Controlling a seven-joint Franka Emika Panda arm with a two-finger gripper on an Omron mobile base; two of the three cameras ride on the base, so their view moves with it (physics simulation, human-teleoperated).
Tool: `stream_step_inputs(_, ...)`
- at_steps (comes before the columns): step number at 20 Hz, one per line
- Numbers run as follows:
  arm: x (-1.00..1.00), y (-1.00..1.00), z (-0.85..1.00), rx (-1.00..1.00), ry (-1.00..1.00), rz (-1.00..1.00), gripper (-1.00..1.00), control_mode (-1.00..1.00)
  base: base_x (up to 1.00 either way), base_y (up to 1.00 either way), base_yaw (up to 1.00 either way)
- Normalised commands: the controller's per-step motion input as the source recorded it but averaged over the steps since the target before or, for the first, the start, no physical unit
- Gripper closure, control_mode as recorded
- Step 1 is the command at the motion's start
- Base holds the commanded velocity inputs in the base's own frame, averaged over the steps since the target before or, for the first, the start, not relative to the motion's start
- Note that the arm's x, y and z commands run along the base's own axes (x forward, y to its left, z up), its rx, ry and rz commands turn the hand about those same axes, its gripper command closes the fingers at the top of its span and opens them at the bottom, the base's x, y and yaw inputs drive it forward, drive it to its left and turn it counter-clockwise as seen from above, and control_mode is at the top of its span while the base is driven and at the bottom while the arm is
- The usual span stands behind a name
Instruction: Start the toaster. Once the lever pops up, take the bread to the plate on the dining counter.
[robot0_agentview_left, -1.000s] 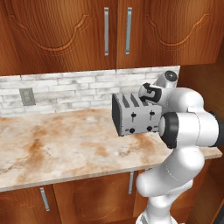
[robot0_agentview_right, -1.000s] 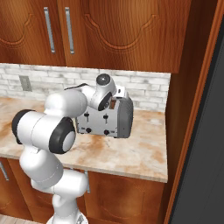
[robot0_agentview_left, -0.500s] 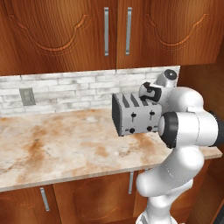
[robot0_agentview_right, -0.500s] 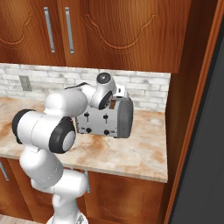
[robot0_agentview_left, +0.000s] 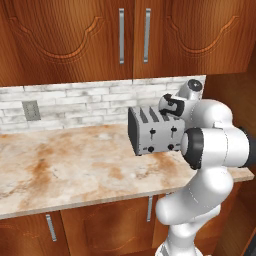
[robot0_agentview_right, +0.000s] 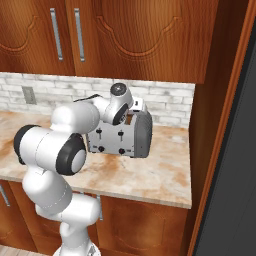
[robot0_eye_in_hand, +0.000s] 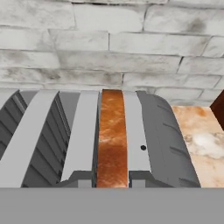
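Left base view: the toaster (robot0_agentview_left: 152, 136) stands at the back of the marbled counter (robot0_agentview_left: 75, 165), against the brick wall. The arm reaches over it, so the gripper (robot0_agentview_left: 169, 112) hangs on the top slots at the right end. The arm's pose matches a second ago. What has changed is the hand, which was spread wide then and is now pressed together. I read that as the grasp closing for the lift-out, with the carry to the plate not yet begun. This view also shows the toaster's face, with its two black levers and its knobs.

Right base view: the same scene from the other side. The gripper (robot0_agentview_right: 127, 118) sits on top of the toaster (robot0_agentview_right: 137, 137) near its rounded right end, and the hand's body covers the slot it works in. Whether the tips actually pinch anything cannot be told from here.

Hand view: this gives what neither base view does, a look straight down the slots. The bread (robot0_eye_in_hand: 112, 140) stands on edge in the slot nearest the toaster's right side (robot0_eye_in_hand: 159, 140). Its brown crust runs up the middle, right on the line of the jaws. The tips themselves are out of sight, so contact with the slice stays a likely guess.
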Motion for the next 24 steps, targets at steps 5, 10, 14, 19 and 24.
stream_step_inputs(5, 0.00, 0.00, 0.00, 0.00, 0.00, 0.00, 1.00, -1.00, 0.00, 0.00, 0.00)
stream_step_inputs(10, 0.00, 0.00, 0.00, 0.00, 0.00, 0.00, 1.00, -1.00, 0.00, 0.00, 0.00)
stream_step_inputs(14, 0.00, 0.00, 0.00, 0.00, 0.00, 0.00, 1.00, -1.00, 0.00, 0.00, 0.00)
stream_step_inputs(19, 0.00, 0.00, 0.00, 0.00, 0.00, 0.00, 1.00, -1.00, 0.00, 0.00, 0.00)
stream_step_inputs(24, 0.00, 0.00, 0.00, 0.00, -0.01, 0.00, 1.00, -1.00, 0.00, 0.00, 0.00)
